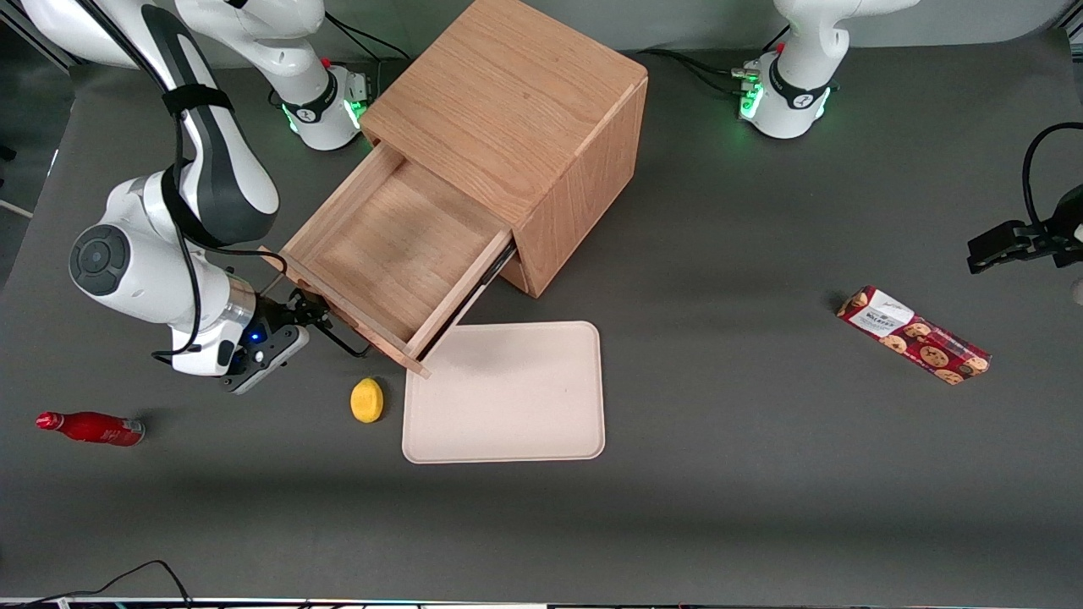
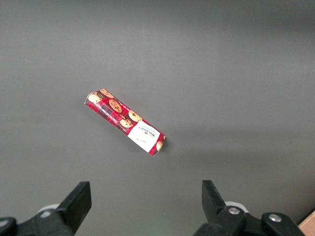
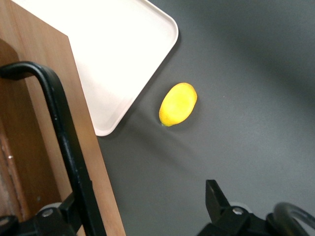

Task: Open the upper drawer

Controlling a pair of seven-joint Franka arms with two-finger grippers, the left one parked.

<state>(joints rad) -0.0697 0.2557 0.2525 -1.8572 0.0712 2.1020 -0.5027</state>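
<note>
The upper drawer of the wooden cube cabinet stands pulled far out, its inside bare. Its thin black bar handle is on the drawer front, the end nearest the front camera. My right gripper is at that handle, fingers open. In the right wrist view the handle runs along the drawer front close beside one finger; the gripper grips nothing. The bottom drawer is hidden under the upper one.
A pale tray lies just under the drawer's front corner, nearer the front camera. A yellow lemon lies beside the tray. A red bottle lies toward the working arm's end, a red cookie box toward the parked arm's.
</note>
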